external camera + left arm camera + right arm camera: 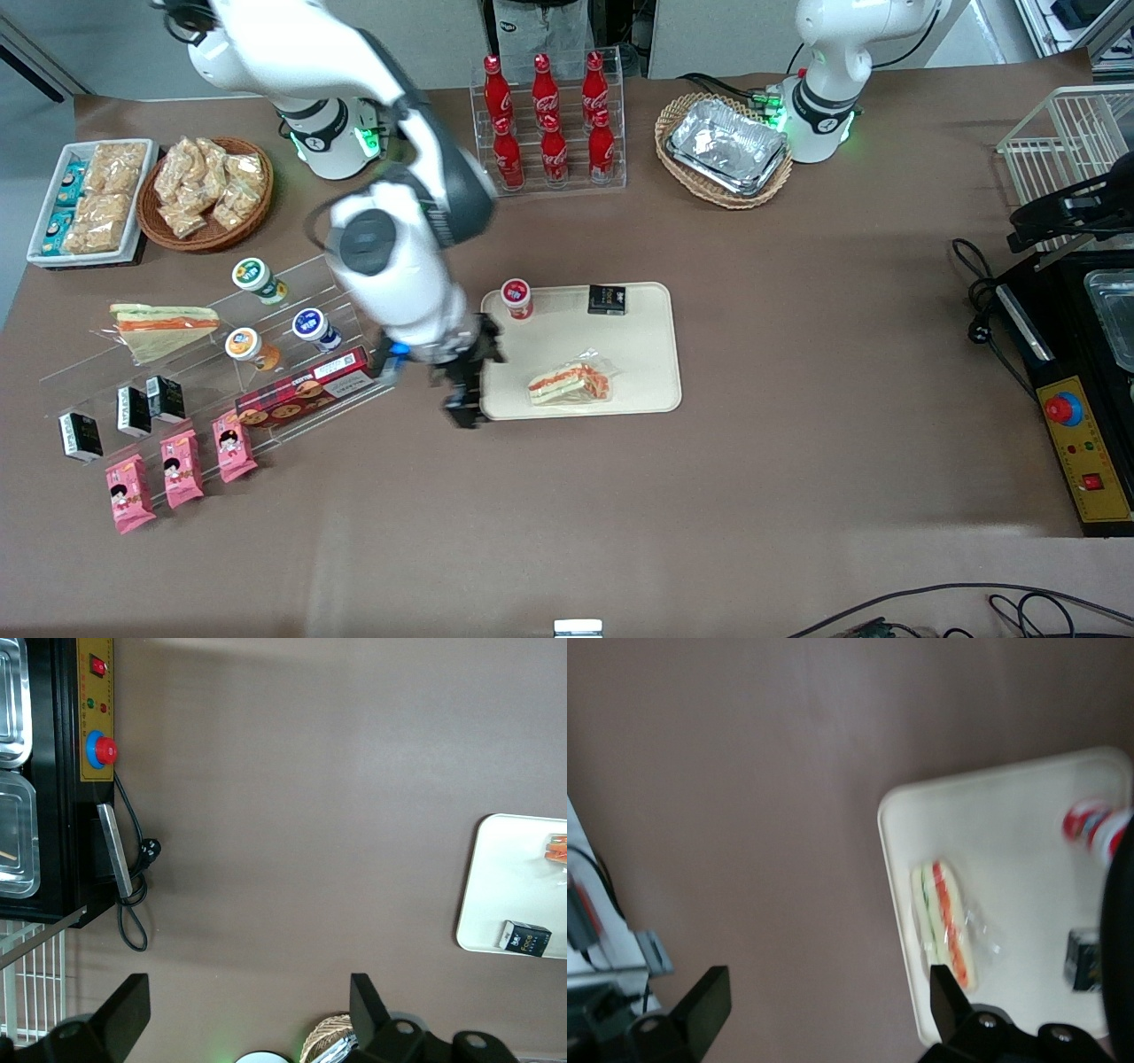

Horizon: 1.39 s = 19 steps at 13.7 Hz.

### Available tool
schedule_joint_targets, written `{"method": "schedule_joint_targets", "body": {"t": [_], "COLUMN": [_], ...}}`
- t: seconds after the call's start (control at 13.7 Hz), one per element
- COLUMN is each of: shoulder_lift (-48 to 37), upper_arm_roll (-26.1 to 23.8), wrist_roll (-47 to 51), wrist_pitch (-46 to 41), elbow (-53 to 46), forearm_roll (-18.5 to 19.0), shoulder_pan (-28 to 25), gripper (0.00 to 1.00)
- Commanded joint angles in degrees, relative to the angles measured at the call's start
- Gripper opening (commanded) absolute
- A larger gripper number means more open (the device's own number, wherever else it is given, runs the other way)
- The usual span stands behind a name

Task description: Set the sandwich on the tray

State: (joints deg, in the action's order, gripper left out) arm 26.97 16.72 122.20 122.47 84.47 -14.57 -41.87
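Observation:
The small wrapped wedge sandwich with its orange-red stripe lies on the cream-beige tray, in the part nearer the front camera. It also shows in the right wrist view on the tray. My right gripper is open and empty, above the table just off the tray's edge toward the working arm's end, apart from the sandwich. In the right wrist view my gripper has bare brown table between its fingers. The tray's end shows in the left wrist view.
A red-capped cup and a small black box stand on the tray's farther part. A clear acrylic rack with cups, a biscuit box and a larger flat sandwich lies toward the working arm's end. Cola bottles stand farther away.

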Motion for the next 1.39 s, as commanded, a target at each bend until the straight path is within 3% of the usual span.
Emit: {"method": "schedule_joint_targets", "body": {"t": [0.0,0.22,0.37,0.59,0.73,0.95,1.17,1.32], "shoulder_lift": [-5.16,-9.11,-13.15,-17.64,-20.1,-22.48,-24.33,-25.39], "upper_arm_roll": [-0.38,-0.02,-0.2,0.42,0.94,1.91,2.0,1.65], "wrist_roll": [-19.46,-42.07,-53.07,-71.09,-73.67,-96.91,-106.7,-110.76], "wrist_pitch": [-9.42,-21.43,-27.87,-34.65,-37.29,-38.89,-38.19,-36.78], "elbow": [1.22,1.31,1.57,1.31,1.22,2.36,3.32,4.38], "forearm_roll": [-2.13,-2.13,-2.31,0.23,0.59,6.82,12.0,12.55], "shoulder_pan": [3.89,7.83,13.36,15.93,16.99,18.65,19.98,21.81], "gripper": [1.0,1.0,1.0,1.0,1.0,1.0,1.0,1.0]}}
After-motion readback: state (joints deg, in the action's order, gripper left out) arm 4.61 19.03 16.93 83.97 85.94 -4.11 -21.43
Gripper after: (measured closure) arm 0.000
